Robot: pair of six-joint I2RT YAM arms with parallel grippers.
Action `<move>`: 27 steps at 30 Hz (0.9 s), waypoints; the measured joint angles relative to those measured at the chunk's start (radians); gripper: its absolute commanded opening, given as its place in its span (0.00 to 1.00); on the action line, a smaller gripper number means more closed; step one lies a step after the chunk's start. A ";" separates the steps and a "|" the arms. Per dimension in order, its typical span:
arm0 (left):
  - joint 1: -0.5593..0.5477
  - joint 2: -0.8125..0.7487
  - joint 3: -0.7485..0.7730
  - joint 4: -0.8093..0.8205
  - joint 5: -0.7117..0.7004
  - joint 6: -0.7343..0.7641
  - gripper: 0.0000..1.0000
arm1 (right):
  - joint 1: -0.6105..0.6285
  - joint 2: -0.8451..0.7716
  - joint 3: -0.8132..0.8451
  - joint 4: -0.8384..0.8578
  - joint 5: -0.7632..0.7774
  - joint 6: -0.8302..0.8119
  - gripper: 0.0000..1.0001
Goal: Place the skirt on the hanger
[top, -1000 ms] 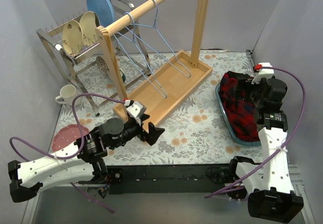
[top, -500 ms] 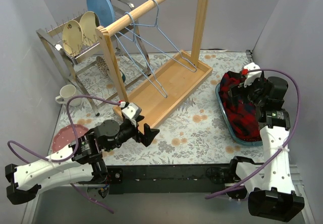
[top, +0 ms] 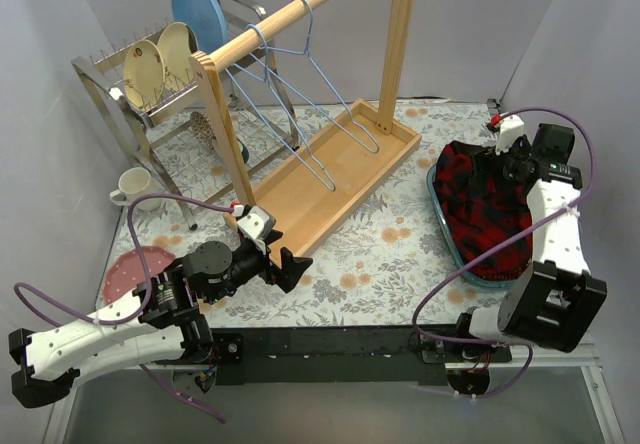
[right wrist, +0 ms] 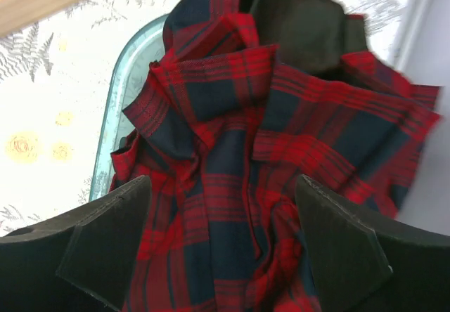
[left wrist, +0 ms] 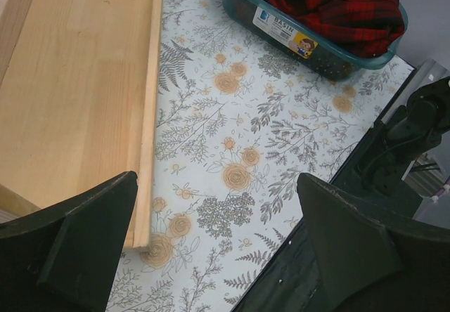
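Note:
The red and dark plaid skirt (top: 485, 204) lies bunched in a teal basin (top: 441, 222) at the right; it fills the right wrist view (right wrist: 239, 157) and shows at the top of the left wrist view (left wrist: 330, 3). Several light blue wire hangers (top: 300, 94) hang from the wooden rail (top: 290, 12). My right gripper (top: 510, 164) is open and empty, just above the far end of the skirt. My left gripper (top: 292, 264) is open and empty, well above the floral cloth near the front corner of the wooden rack base (top: 330, 179).
A dish rack (top: 160, 84) with plates stands at the back left. A white mug (top: 132, 188) and a pink plate (top: 132, 269) sit at the left. The wooden base edge (left wrist: 144, 129) lies beside my left fingers. The table's front edge (left wrist: 330, 206) is at the right.
My right gripper has turned and come down over the skirt's far end. My left gripper has moved slightly to the left.

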 measured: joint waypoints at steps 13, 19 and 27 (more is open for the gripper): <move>0.000 0.008 0.000 -0.001 0.034 0.005 0.98 | 0.000 0.167 0.002 -0.044 0.075 -0.084 0.79; 0.000 0.020 0.000 -0.001 0.041 0.008 0.98 | 0.014 0.264 0.000 -0.056 0.111 -0.138 0.39; 0.000 0.023 0.000 -0.001 0.045 0.011 0.98 | 0.026 0.251 0.005 -0.107 0.088 -0.181 0.01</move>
